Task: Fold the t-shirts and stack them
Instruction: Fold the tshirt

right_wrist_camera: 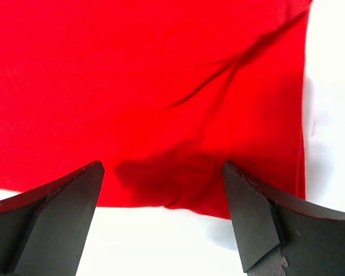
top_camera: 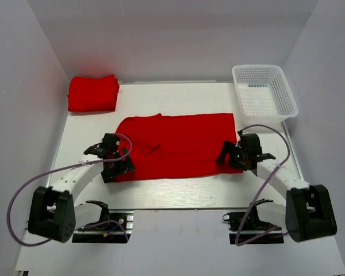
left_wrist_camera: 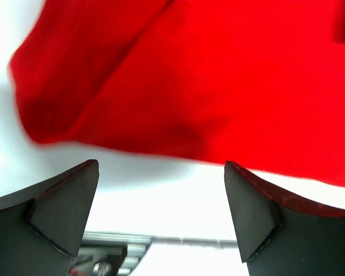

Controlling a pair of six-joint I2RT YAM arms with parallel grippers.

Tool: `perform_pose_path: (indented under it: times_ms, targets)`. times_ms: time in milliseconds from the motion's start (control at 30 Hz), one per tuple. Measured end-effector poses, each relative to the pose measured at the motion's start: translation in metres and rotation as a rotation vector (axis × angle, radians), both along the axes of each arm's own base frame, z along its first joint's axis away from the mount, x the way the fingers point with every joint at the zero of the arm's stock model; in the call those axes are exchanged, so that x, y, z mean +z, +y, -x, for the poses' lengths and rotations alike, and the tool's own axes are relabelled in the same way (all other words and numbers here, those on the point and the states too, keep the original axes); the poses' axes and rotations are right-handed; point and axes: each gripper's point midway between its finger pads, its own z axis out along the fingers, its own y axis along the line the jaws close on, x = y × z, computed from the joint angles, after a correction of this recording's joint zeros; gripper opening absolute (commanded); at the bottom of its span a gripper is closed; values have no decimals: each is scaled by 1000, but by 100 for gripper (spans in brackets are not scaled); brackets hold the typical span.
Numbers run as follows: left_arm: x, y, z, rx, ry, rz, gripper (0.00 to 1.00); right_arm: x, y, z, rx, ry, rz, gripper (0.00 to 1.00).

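A bright red t-shirt (top_camera: 175, 145) lies folded into a wide band across the middle of the white table. A second red t-shirt (top_camera: 92, 92) lies folded at the far left corner. My left gripper (top_camera: 116, 170) is open and empty at the band's near left corner; the shirt (left_wrist_camera: 207, 75) fills the upper part of the left wrist view, beyond the fingers. My right gripper (top_camera: 228, 158) is open and empty at the band's near right corner; the shirt's rumpled near edge (right_wrist_camera: 161, 103) lies between and beyond its fingers.
A white plastic mesh basket (top_camera: 265, 92) stands at the far right of the table. White walls close in the left, right and back. The table's near edge with a metal rail (top_camera: 178, 210) runs in front of both arm bases.
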Motion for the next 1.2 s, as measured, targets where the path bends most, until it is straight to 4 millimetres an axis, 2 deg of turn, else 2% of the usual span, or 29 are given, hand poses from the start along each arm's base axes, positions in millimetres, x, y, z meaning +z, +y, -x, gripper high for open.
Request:
perform_pose_path:
  times_ms: [33,100,167,267,367,400,467,600,733,867,1033,1200]
  targets:
    - [8,1,5,4,-3,2,100,1,0,10,8,15,-11,90]
    - [33,1,1,-16,-67,12,100,3,1,26,25,46,-24,90]
    - [69,-4,-20,-62,-213,32,100,9,2,33,42,64,-27,90]
    - [116,-12,-51,-142,-396,49,100,29,5,24,71,40,-21,90]
    - [130,-26,-79,-223,-439,55,100,53,8,5,92,-20,-15,90]
    - [126,-32,-88,-253,-427,57,100,60,8,-1,97,-38,-11,90]
    - [105,-42,-100,-304,-363,47,100,66,8,-9,99,-56,-1,90]
    - [60,-55,-93,-391,-214,17,99,58,5,-10,100,-28,27,90]
    - [45,-71,-86,-477,-170,2,96,43,3,-8,98,28,44,90]
    - [25,-80,-88,-524,-113,-44,95,30,1,-4,97,82,58,90]
    - [3,-77,-87,-530,-55,-111,91,28,-2,-2,90,95,71,90]
    - [2,-77,-103,-517,-72,-152,87,28,-4,-2,83,98,83,90]
